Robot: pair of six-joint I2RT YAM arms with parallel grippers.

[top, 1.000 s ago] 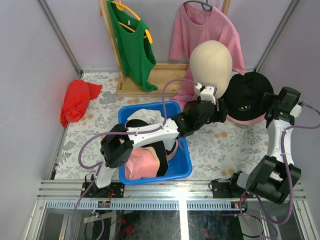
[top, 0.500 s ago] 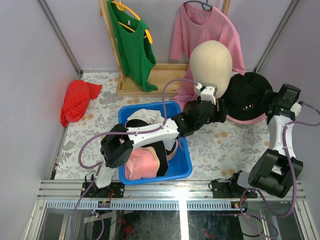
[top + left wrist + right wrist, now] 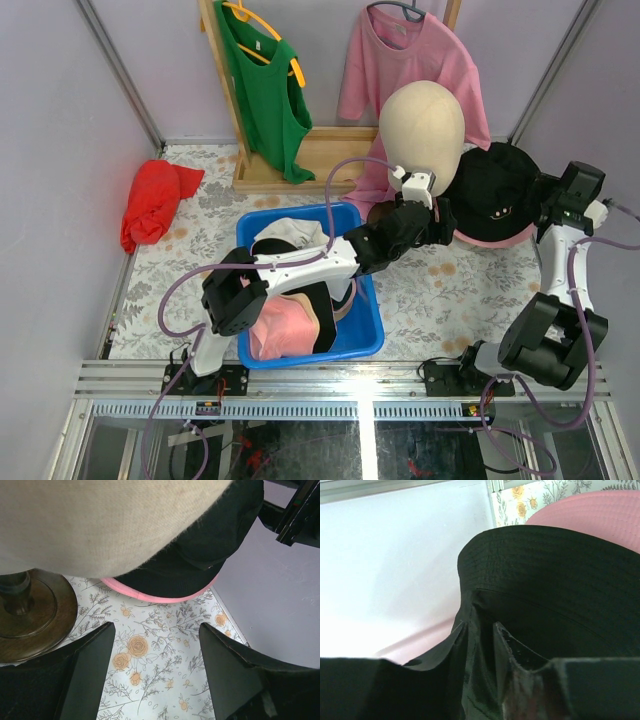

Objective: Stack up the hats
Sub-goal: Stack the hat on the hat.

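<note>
My right gripper [image 3: 480, 628] is opening, part open at the brim of the black hat [image 3: 555, 580]. On the right wrist camera the black fabric shows in the gap between its 2 fingers [image 3: 517, 655]. From above, the right gripper [image 3: 547, 203] meets the hat's right edge. The black hat [image 3: 497, 190] is at the far right of the table [image 3: 440, 290], lying on top of a pink hat [image 3: 495, 241] whose brim shows as a rim along the near side.

My left gripper [image 3: 155, 680] is spread wide with nothing between its fingers [image 3: 85, 675]. It hangs over the floral table just near of the cream mannequin head [image 3: 100, 520], between the head's wooden base [image 3: 30, 615] and the 2 stacked hats. I can't tell whether it touches either.

The left arm reaches across the blue bin [image 3: 345, 350], which stands near the middle of the table. In the bin are a peach-pink hat [image 3: 275, 330], a white hat [image 3: 290, 232] and some black fabric [image 3: 322, 310] I can't make out.

A red cloth bundle [image 3: 150, 200] lies at the far left. A green top [image 3: 265, 95] and a pink t-shirt [image 3: 400, 55] hang at the far side.
</note>
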